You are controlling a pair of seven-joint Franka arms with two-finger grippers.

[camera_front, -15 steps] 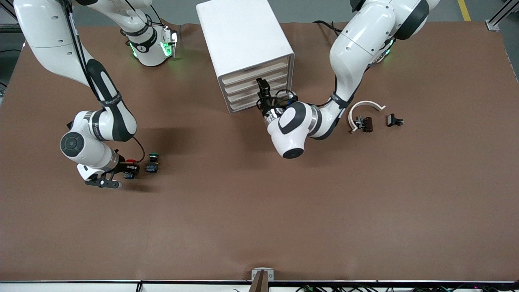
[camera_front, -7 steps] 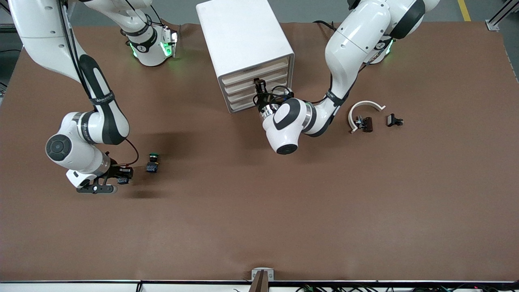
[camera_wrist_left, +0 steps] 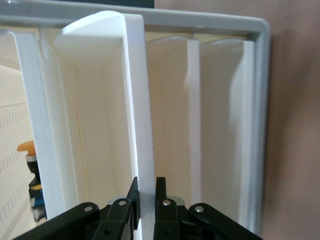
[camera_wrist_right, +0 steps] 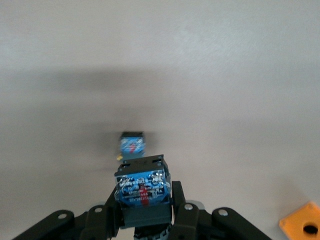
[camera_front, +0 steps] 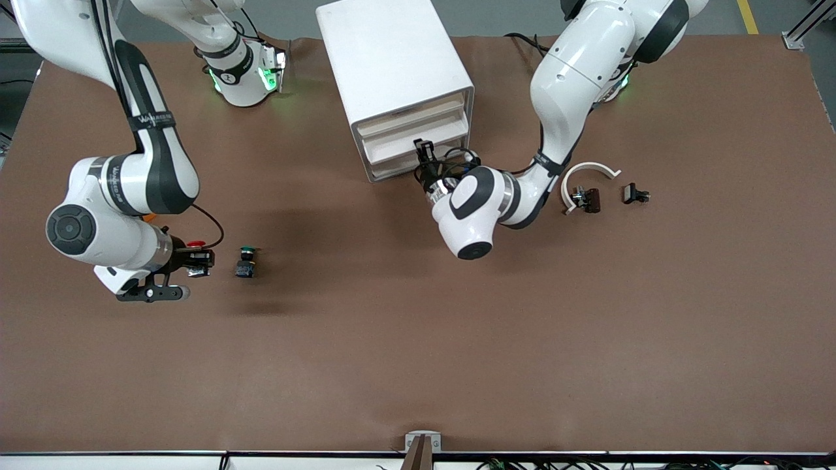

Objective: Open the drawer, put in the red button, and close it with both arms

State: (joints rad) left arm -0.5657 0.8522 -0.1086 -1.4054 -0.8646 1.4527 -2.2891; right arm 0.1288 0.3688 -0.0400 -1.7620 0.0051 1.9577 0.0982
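Front view: my left gripper (camera_front: 423, 151) is clamped on the drawer (camera_front: 418, 138) front, now slid out from the cabinet (camera_front: 392, 59) at upper centre. At lower left, my right gripper (camera_front: 196, 256) has lifted the red button (camera_front: 194, 245) above open table (camera_front: 457, 339), beside the green button (camera_front: 246, 262).

Left wrist view: fingers (camera_wrist_left: 132, 200) pinch the drawer's front lip (camera_wrist_left: 142, 130).

Right wrist view: fingers (camera_wrist_right: 177, 212) grip the button's blue-grey base (camera_wrist_right: 142, 192).

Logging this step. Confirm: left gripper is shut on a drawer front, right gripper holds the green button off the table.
Wrong color. The right gripper is shut on the red button; the green button stands on the table beside it, as the front view shows. The left gripper is indeed shut on the drawer front.
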